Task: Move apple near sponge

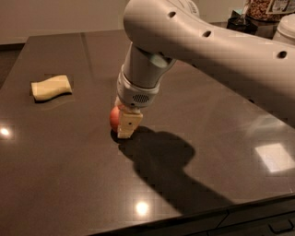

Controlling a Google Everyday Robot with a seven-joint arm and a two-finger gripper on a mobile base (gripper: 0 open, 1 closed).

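The red-orange apple (pixel 113 119) sits on the dark table, left of centre, mostly hidden behind my gripper. My gripper (pixel 125 127) hangs from the large white arm and is down at the apple, right against its right side, close to the table top. The pale yellow sponge (pixel 51 87) lies flat at the far left of the table, well apart from the apple and the gripper.
The dark glossy table (pixel 212 138) ends at a front edge along the bottom right. Jars and containers (pixel 265 11) stand at the back right corner. The arm casts a wide shadow (pixel 161 156) to the right of the apple.
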